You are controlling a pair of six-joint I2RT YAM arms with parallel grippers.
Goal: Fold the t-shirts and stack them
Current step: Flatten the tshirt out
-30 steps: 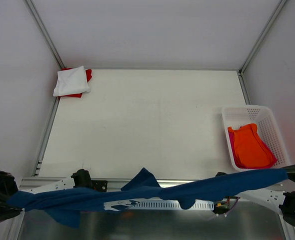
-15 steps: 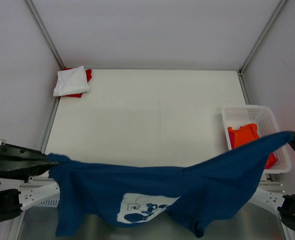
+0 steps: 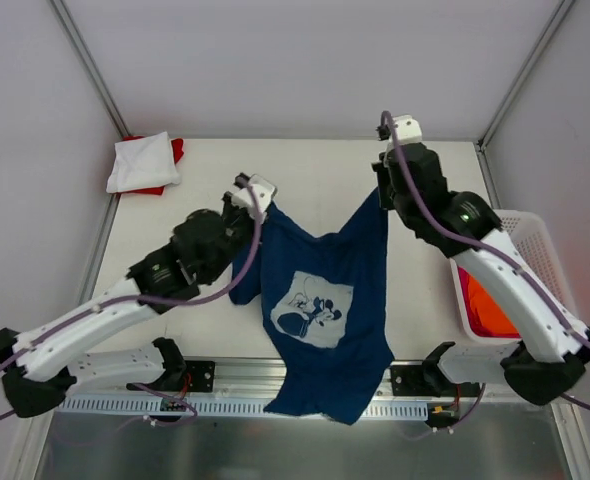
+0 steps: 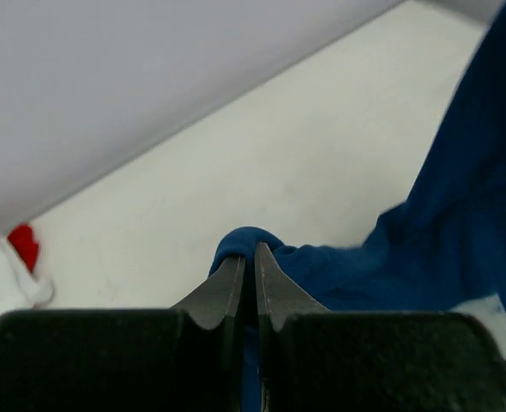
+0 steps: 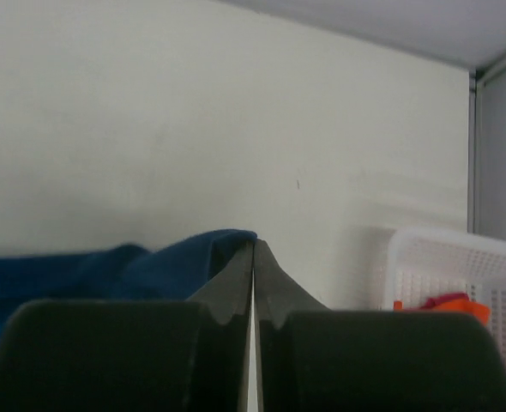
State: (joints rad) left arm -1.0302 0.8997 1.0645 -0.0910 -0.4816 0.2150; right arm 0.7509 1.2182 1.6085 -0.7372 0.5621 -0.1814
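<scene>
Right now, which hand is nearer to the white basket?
Right. The right hand, shut on the navy t-shirt, is just left of the basket in the top view. The left hand grips the shirt's other shoulder, farther left, beyond the spread shirt.

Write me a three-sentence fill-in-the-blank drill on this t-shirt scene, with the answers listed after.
1. The left gripper and the right gripper are both ____ on the navy t-shirt.
2. The white basket, which holds the orange t-shirt, stands on the robot's ____ side.
3. The folded white t-shirt lies on ____ of the red t-shirt.

Missing words: shut; right; top
</scene>
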